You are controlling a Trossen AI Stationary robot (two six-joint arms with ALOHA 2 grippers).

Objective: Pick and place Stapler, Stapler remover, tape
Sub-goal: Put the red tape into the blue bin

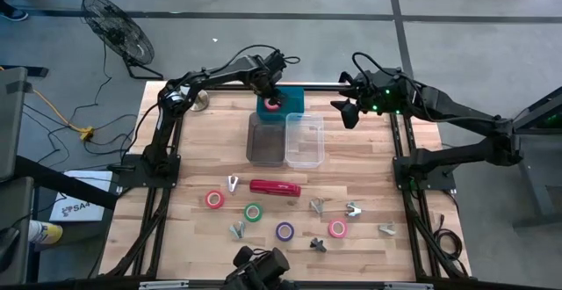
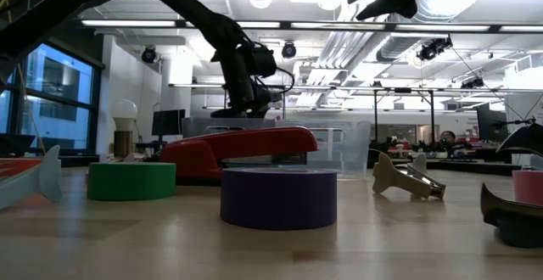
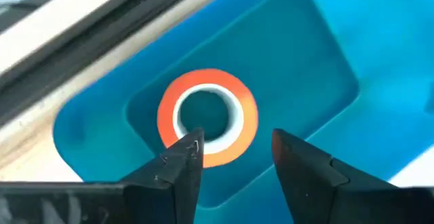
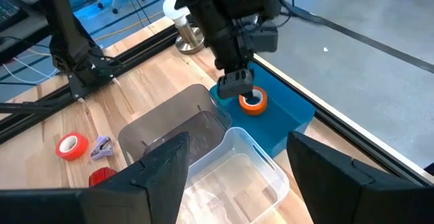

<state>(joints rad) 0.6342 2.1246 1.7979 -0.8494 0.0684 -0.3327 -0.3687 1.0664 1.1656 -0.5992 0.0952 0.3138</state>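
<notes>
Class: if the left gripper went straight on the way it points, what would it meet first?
Probably the orange tape roll lying in the blue bin; the left gripper hangs just above it, jaws open.

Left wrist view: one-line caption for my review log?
Open left gripper hovers above an orange tape roll lying in the blue bin.

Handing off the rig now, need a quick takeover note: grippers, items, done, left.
Left gripper: open, over the blue bin at the table's far edge, just above an orange-red tape roll lying in it.
Right gripper: open, empty, raised beside the bins.
Done: one roll binned.
Left: long red stapler, four tape rolls including the purple one, and the small metal staple removers, all on the wooden table. Both clear bins look empty.
</notes>
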